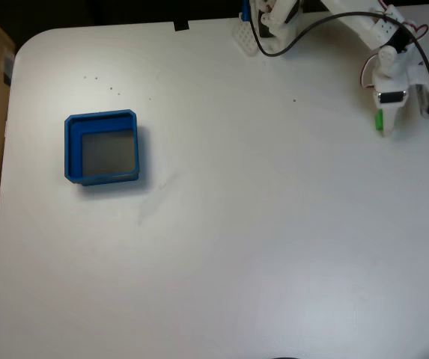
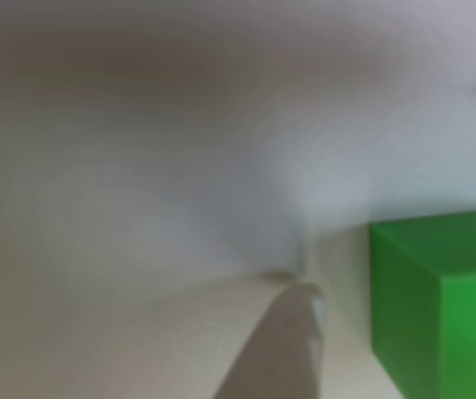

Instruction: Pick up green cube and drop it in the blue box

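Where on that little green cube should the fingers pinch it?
Probably across two opposite flat side faces of the green cube, coming down from above. It sits flat on the white table, and its plain square sides offer parallel surfaces. The gripper is already right beside it.

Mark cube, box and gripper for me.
cube [image 2: 437, 299]: other view, top front edge.
box [image 1: 70, 146]: fixed view, left wall.
gripper [image 1: 387, 129]: fixed view, at the fingertips, beside the cube.
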You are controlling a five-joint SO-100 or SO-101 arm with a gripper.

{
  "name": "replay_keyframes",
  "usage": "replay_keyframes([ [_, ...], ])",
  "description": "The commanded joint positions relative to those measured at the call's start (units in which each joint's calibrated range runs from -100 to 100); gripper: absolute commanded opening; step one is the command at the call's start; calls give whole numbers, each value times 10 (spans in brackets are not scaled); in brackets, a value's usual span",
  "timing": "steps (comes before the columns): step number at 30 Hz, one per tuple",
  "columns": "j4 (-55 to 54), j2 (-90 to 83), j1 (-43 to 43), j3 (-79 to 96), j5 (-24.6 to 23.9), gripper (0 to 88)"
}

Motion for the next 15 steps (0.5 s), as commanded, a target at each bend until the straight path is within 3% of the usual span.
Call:
replay_keyframes([
  [1,4,-5,-1,-31,0,322],
  [15,4,-6,2,-31,-1,322],
])
